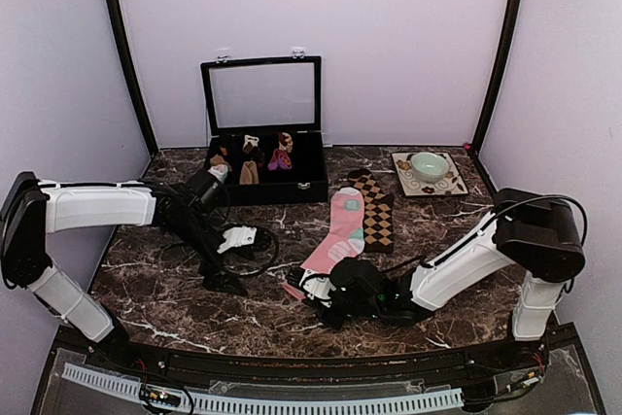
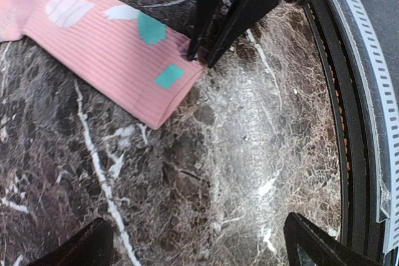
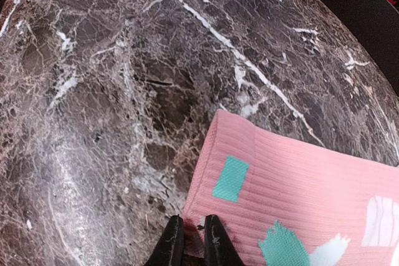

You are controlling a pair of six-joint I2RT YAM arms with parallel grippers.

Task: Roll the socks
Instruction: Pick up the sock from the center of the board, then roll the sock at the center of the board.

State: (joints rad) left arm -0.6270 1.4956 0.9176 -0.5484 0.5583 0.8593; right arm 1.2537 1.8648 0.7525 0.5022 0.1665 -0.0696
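At the cuff corner of the long pink ribbed sock (image 3: 312, 197), our right gripper (image 3: 193, 240) is pinching fabric; we are aiming for both layers, left gripper (image 2: 199, 247) spread alongside.

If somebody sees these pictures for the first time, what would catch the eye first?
The pink sock with mint-green patches lies flat mid-table, and the right gripper pinches the corner of its near end. A dark brown sock with tan diamond checks lies beside it, to its right. Behind them a black box stands with its lid up, and the left gripper hangs open over the marble.
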